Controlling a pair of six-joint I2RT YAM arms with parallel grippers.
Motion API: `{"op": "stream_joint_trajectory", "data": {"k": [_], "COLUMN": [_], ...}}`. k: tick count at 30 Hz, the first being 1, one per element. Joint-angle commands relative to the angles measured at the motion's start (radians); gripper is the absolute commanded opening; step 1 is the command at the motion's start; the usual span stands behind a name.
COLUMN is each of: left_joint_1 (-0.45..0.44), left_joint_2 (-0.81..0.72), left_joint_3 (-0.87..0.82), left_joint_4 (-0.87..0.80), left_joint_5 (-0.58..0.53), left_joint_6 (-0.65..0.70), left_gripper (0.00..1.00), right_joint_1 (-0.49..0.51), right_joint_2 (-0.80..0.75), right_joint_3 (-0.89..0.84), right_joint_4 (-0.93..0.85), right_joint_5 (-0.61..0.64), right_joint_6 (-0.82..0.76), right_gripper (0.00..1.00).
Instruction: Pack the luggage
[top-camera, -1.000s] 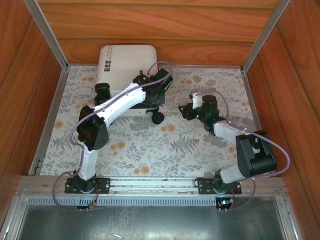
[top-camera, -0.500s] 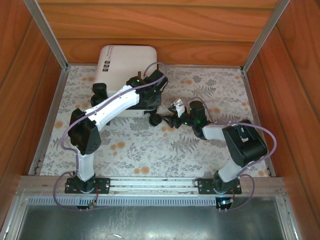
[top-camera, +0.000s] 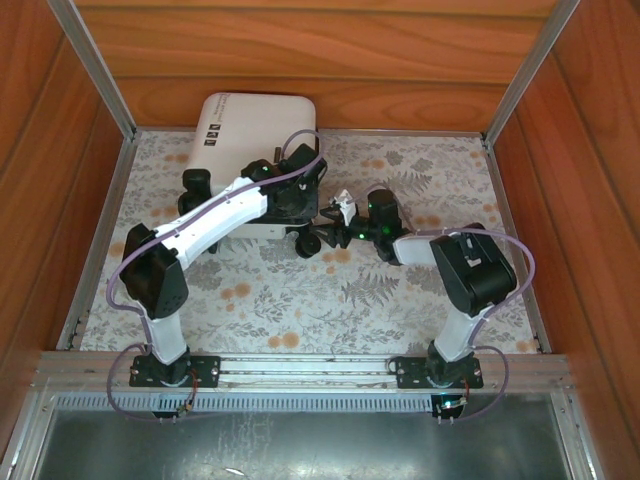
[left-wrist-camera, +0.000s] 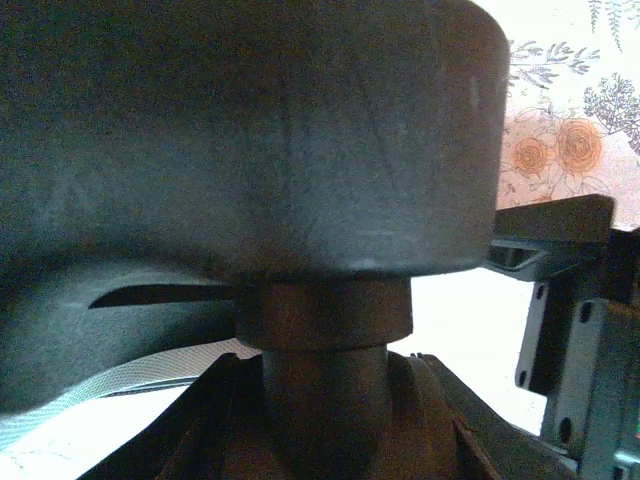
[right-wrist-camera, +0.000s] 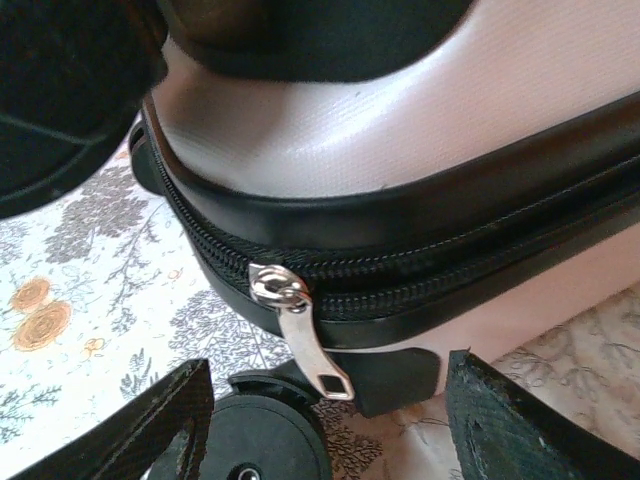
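A small white hard-shell luggage (top-camera: 255, 120) lies flat at the back left of the floral table (top-camera: 400, 300), its far side against the wooden back wall. Its near right corner, seen close from the right wrist, shows a black zipper band (right-wrist-camera: 440, 270) running round the shell. A silver zipper pull (right-wrist-camera: 305, 345) hangs from its slider, just above a black wheel (right-wrist-camera: 262, 442). The right gripper (right-wrist-camera: 330, 385) is at that corner, its two black fingers (right-wrist-camera: 165, 425) wide apart, below and to either side of the pull, gripping nothing. The left gripper (top-camera: 293, 203) hangs over the case's near edge. In its wrist view a dark rounded part (left-wrist-camera: 250, 130) sits too close to identify, and those jaws most likely hold it. The step in hand appears to be taking the zipper pull. To do it well, the right fingers should probably rise a little, centre on the flat tab and close firmly on its lower half. They should then draw along the band's line rather than away from the shell, while the left arm steadies the case against sliding or rolling.
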Motion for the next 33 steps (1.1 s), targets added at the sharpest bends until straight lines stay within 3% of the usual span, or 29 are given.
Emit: {"op": "stream_joint_trajectory", "data": {"k": [1, 9, 12, 19, 24, 29, 33], "left_joint_1": [0.007, 0.013, 0.014, 0.019, 0.019, 0.019, 0.021], "left_joint_2": [-0.084, -0.087, -0.085, -0.096, -0.105, -0.116, -0.123], "left_joint_3": [0.010, -0.013, -0.018, -0.033, -0.045, -0.059, -0.074], "left_joint_4": [0.055, 0.077, 0.082, 0.091, 0.096, 0.100, 0.106], "left_joint_5": [0.027, 0.043, 0.045, 0.051, 0.053, 0.056, 0.067], "left_joint_6": [0.005, 0.001, 0.002, 0.001, 0.003, 0.001, 0.001], "left_gripper": [0.00, 0.00, 0.00, 0.00, 0.00, 0.00, 0.00], "right_joint_1": [0.017, 0.028, 0.028, 0.030, 0.029, 0.030, 0.028], "right_joint_2": [0.020, 0.035, 0.036, 0.030, 0.033, 0.025, 0.019], "right_joint_3": [0.021, 0.042, 0.054, 0.050, 0.052, 0.051, 0.055], "right_joint_4": [-0.023, -0.026, -0.050, -0.040, -0.030, -0.036, -0.036], "right_joint_5": [-0.071, -0.079, -0.095, -0.081, -0.090, -0.095, -0.099], "right_joint_6": [-0.005, 0.010, -0.003, -0.007, -0.001, -0.013, -0.013], "right_gripper": [0.64, 0.54, 0.43, 0.26, 0.06, 0.04, 0.11]}}
